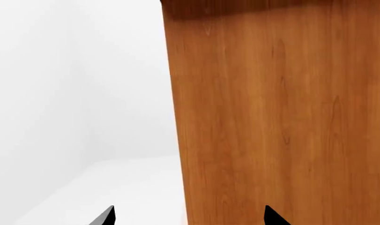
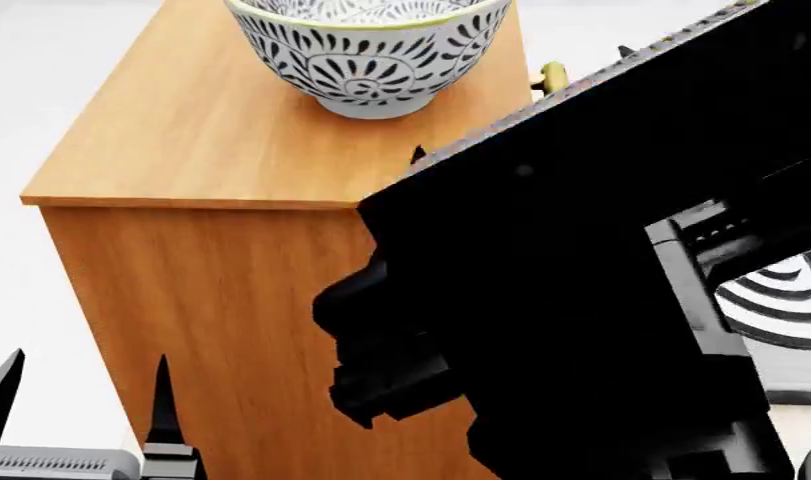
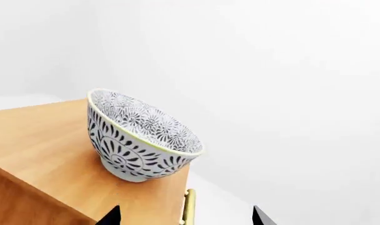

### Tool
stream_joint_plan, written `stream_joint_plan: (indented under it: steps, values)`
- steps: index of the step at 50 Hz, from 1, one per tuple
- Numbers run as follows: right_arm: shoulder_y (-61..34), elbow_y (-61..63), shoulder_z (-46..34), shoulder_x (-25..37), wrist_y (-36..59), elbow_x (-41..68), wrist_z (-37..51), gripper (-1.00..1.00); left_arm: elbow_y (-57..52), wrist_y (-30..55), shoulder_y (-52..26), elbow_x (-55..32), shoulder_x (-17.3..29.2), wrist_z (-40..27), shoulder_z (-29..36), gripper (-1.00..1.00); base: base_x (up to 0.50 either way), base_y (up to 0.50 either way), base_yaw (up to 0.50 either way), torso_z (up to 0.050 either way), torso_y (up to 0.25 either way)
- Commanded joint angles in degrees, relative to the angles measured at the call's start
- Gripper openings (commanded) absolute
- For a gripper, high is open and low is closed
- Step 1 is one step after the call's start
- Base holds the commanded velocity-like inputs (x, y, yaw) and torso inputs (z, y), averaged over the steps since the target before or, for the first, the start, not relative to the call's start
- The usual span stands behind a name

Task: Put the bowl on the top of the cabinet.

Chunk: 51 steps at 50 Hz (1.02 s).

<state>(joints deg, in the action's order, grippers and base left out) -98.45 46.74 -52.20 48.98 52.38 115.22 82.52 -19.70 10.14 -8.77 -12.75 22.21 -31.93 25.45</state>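
The bowl [image 2: 365, 60], white with a dark leaf pattern and a yellow-green rim, stands upright on the flat top of the orange-brown cabinet [image 2: 205, 130], near its front edge. In the right wrist view the bowl [image 3: 137, 140] rests on the cabinet top [image 3: 40, 140], free of any gripper. My right gripper [image 3: 186, 216] is open and empty, a little back from the bowl at the cabinet's front corner. My left gripper [image 2: 82, 385] is open and empty, low beside the cabinet's side panel [image 1: 271, 117]. Its tips also show in the left wrist view [image 1: 190, 218].
My black right arm [image 2: 579, 300] fills the middle and right of the head view and hides the cabinet's front. A brass bar handle [image 3: 190, 206] shows below the bowl. A round black-and-white patterned thing [image 2: 779, 300] lies at the right edge. White floor and walls surround the cabinet.
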Motion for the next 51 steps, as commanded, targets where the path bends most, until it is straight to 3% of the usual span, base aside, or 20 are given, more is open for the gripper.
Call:
stream_joint_plan:
  steps: [1,8,18,36,51]
  values:
    - [22.59,8.8,1.64,11.21,-6.76,-18.97,-8.76,1.0,0.07,-0.06,-0.12,0.08,-0.02,-0.12,0.22,1.0,0.0,0.0,0.0,0.0,0.0]
    - [36.85,8.35,-0.15,14.83,-13.66,-34.65,-15.12,1.0,-0.17,-0.19,0.04,-0.04,0.09,-0.2,0.2,1.0,0.0,0.0,0.0,0.0,0.0]
    - [52.61,-2.51,-6.08,12.29,-23.56,-53.74,-22.13,1.0,-0.12,0.01,-0.2,0.05,0.01,-0.3,0.48,1.0,0.0,0.0,0.0,0.0,0.0]
    - [61.16,-23.32,-8.51,3.96,-35.43,-61.78,-31.38,1.0,1.12,-0.78,-0.3,-0.04,-0.03,-0.3,0.51,1.0,0.0,0.0,0.0,0.0,0.0]
    - [60.79,-24.79,-8.67,2.44,-35.39,-62.32,-32.23,1.0,2.32,-1.93,-0.13,0.0,-0.04,-0.22,0.62,1.0,0.0,0.0,0.0,0.0,0.0]
